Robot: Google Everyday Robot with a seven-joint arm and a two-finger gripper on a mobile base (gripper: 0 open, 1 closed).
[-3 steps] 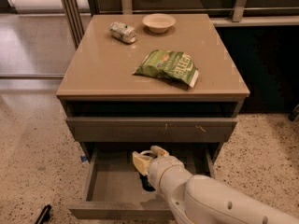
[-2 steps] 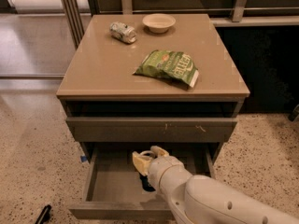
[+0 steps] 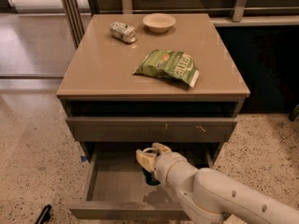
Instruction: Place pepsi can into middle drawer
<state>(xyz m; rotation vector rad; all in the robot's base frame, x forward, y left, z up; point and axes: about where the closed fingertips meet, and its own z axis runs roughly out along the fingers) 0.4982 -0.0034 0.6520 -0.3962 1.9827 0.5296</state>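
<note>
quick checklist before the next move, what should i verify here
1. Middle drawer pulled open: ok.
2. End effector inside the drawer, above its base: ok.
3. Pepsi can within the drawer walls, just below the end effector: ok.
4. Can resting flat on the drawer base: cannot tell, the arm hides its lower part.
5. Upper drawer face closed, not overhanging the arm's way out: ok.
</note>
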